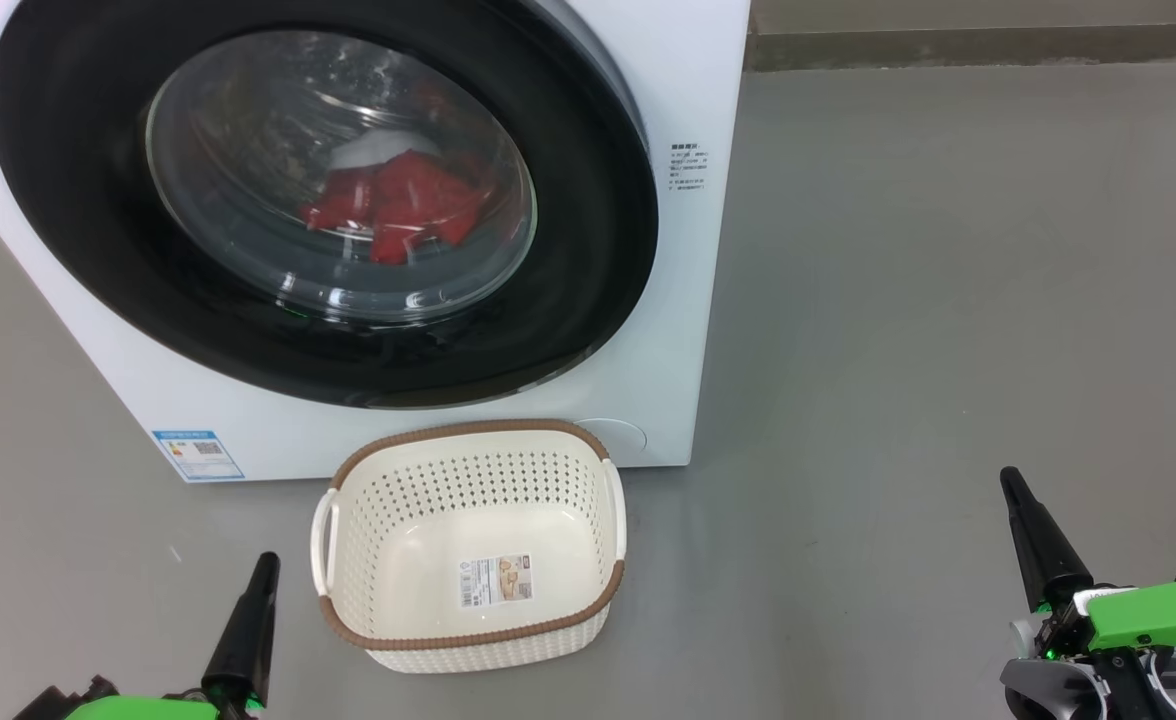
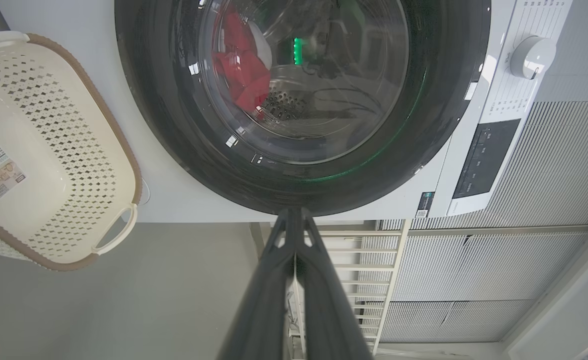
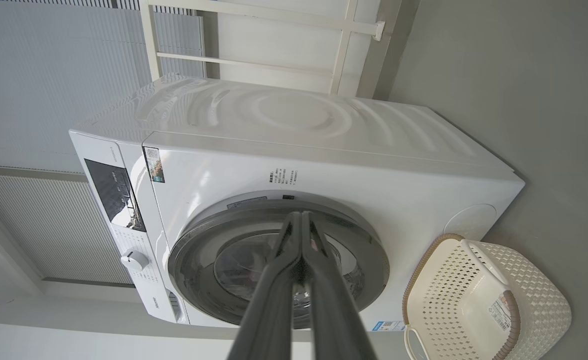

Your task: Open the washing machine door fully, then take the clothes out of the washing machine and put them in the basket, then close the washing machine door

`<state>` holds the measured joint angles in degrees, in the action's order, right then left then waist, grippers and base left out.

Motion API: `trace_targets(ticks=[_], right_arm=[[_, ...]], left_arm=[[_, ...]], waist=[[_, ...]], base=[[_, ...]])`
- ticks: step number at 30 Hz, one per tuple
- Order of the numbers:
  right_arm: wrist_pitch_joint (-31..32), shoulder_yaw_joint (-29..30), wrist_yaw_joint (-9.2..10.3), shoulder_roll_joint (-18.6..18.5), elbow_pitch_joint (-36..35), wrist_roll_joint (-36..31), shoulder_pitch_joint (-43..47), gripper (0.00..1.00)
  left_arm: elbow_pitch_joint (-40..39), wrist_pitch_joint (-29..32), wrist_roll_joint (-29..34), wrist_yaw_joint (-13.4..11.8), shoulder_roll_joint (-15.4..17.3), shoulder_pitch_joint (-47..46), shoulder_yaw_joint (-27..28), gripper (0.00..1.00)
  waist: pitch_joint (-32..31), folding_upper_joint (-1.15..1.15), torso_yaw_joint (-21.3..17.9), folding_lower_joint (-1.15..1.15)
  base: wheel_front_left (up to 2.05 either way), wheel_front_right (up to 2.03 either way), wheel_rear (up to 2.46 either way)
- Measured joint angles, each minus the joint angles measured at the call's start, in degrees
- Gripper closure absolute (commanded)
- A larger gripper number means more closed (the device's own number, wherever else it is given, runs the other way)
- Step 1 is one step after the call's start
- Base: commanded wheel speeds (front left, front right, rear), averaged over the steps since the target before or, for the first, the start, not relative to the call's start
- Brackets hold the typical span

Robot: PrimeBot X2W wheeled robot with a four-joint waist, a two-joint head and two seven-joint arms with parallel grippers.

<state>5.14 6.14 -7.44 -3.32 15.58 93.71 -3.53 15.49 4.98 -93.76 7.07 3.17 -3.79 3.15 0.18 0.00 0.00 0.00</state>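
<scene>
The white washing machine (image 1: pixel 683 90) stands ahead with its round black-rimmed door (image 1: pixel 588 260) slightly ajar at its right side. Red clothes (image 1: pixel 398 205) with a white patch lie in the drum behind the glass. The cream basket (image 1: pixel 473 545) with a brown rim sits on the floor right before the machine, nothing in it but a paper label. My left gripper (image 1: pixel 268 560) is low at the left of the basket, shut, holding nothing. My right gripper (image 1: pixel 1010 478) is far right over bare floor, shut, holding nothing. The door (image 2: pixel 449 100), clothes (image 2: pixel 241 75) and basket (image 2: pixel 49 150) show in the left wrist view.
Grey floor (image 1: pixel 948 300) spreads wide to the right of the machine. A wall skirting (image 1: pixel 988 45) runs behind. The control panel with a round knob (image 2: pixel 531 55) sits above the door. A white railing (image 3: pixel 254 62) and ribbed wall panels stand behind the machine (image 3: pixel 324 165).
</scene>
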Motion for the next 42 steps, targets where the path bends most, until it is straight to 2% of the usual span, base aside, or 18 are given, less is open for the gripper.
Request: trace_targets(ticks=[16, 17, 22, 30, 42], right_arm=[[0.16, 0.25, 0.0, 0.11, 0.0, -0.52, -0.01, 1.0], [0.16, 0.24, 0.0, 0.15, 0.12, -0.52, 0.02, 0.0], [0.08, -0.02, 0.0, 1.29, 2.79, -0.52, 2.36, 0.0], [-1.16, -0.85, 0.0, 1.12, 2.71, -1.96, 2.44, 0.0], [-3.19, -1.82, 0.0, 0.54, 2.27, -10.99, 2.45, 0.0]], left_arm=[[0.0, 0.07, 0.09, 0.0, -0.14, 0.0, 0.23, 1.0], [0.11, 0.04, 0.08, 0.0, -0.18, 0.03, 0.21, 0.0], [2.55, -0.1, 0.04, -0.05, -1.11, 2.03, -0.16, 0.0], [1.9, -1.26, 1.53, -0.05, -1.08, 2.22, -0.43, 0.0], [0.38, -3.18, 13.57, -0.05, -1.02, 2.39, -0.44, 0.0]], waist=[[0.0, 0.0, 0.0, 0.0], [0.0, 0.0, 0.0, 0.0], [0.02, 0.0, 0.0, 0.0], [-0.04, 0.0, 0.11, 0.01], [0.43, 0.0, 0.21, 0.01]], base=[[0.0, 0.0, 0.0], [0.0, 0.0, 0.0], [0.0, 0.0, 0.0], [0.0, 0.0, 0.0], [0.0, 0.0, 0.0]])
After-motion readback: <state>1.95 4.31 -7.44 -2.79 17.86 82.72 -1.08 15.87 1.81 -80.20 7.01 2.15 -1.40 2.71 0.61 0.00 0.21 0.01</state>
